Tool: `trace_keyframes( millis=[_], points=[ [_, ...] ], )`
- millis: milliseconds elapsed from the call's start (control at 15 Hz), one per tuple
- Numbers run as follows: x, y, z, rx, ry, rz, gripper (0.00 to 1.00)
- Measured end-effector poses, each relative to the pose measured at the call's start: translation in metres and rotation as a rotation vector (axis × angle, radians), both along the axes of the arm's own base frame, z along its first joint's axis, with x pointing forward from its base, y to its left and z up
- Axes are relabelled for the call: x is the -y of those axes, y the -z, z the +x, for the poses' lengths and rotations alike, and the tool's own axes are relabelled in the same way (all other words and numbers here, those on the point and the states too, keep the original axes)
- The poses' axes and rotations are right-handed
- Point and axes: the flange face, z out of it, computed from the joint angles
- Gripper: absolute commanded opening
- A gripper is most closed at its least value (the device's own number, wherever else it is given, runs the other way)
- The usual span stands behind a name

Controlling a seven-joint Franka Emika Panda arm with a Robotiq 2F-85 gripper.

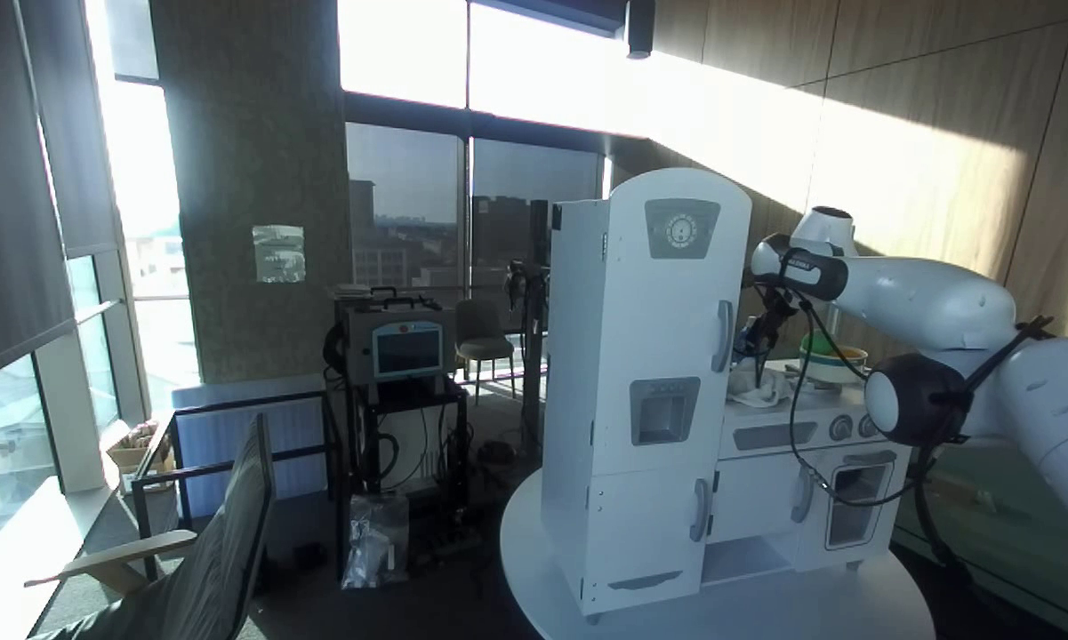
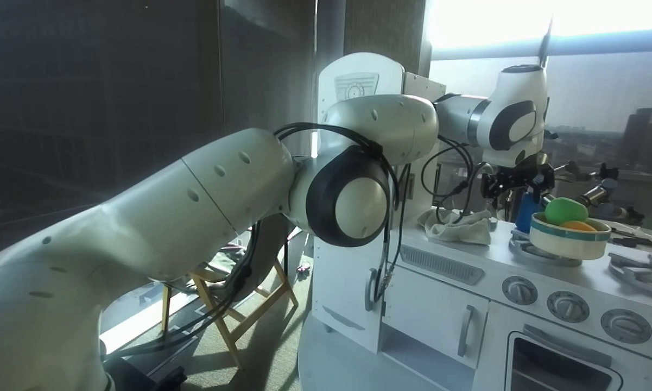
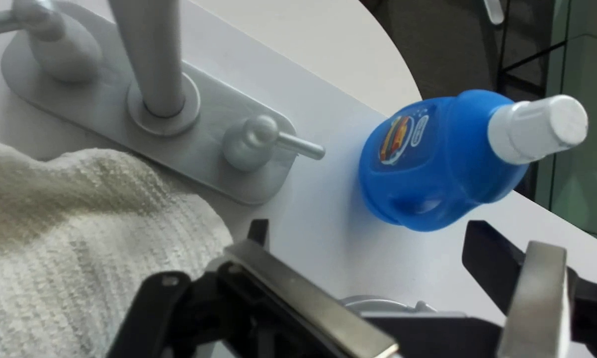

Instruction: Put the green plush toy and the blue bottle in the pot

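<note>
Blue bottle (image 3: 430, 164), one, white cap (image 3: 539, 129), printed label (image 3: 400, 139): upright on the white surface (image 3: 320, 211), right of centre in the wrist view; partly hidden at the right of the frame in an exterior view, just left of the pot (image 2: 567, 244). Gripper (image 3: 370, 233), one: fingers spread wide apart at the bottom of the wrist view, nothing held, the bottle showing past the fingertips. Green plush toy (image 2: 566, 210), one: in the pot, rising above the rim, at the right of the frame, beside an orange item (image 2: 578, 226) only partly visible. Pot: cream, teal band near the rim, on a grey burner (image 2: 523, 246). Cloth (image 3: 104, 228), off-white, crumpled: left side of the wrist view, near a grey tap (image 3: 159, 54). Toy kitchen (image 1: 654, 320), white: right of centre in an exterior view. Arm (image 1: 934, 298), white with black: extends from the right edge of that frame.
</note>
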Motion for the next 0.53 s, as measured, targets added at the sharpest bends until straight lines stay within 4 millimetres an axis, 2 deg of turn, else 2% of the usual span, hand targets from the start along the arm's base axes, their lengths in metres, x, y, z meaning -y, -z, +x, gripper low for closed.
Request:
trace_keyframes(
  millis=[533],
  points=[
    [0.0074, 0.0043, 0.0013, 0.026, 0.102, -0.028, 1.00]
  ],
)
